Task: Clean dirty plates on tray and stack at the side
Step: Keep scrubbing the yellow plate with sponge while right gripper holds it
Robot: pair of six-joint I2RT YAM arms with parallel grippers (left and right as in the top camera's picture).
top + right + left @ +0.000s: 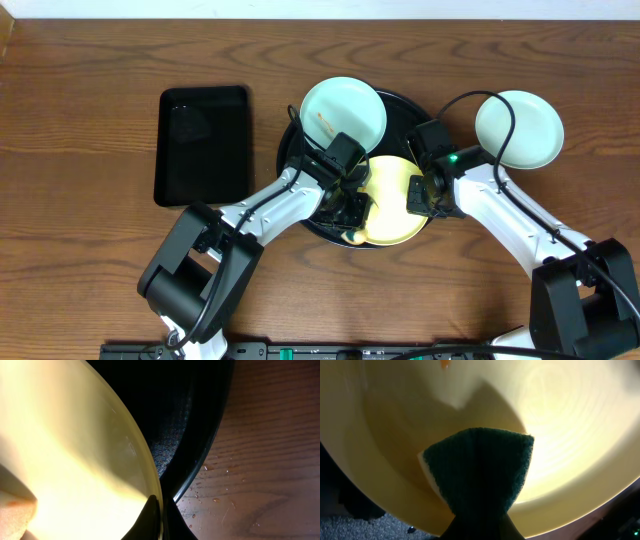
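Observation:
The pale yellow plate lies tilted on the round black tray, at its front. My right gripper is shut on the yellow plate's right rim. My left gripper is shut on a green sponge with a yellow underside, pressed on the yellow plate's inside; an orange speck lies beyond it. A pale blue plate with a few orange specks sits on the tray's back left. A second pale blue plate lies on the bare wood to the tray's right.
A rectangular black tray stands on the table to the left of the round tray. Small water drops dot the wood beside the round tray's rim.

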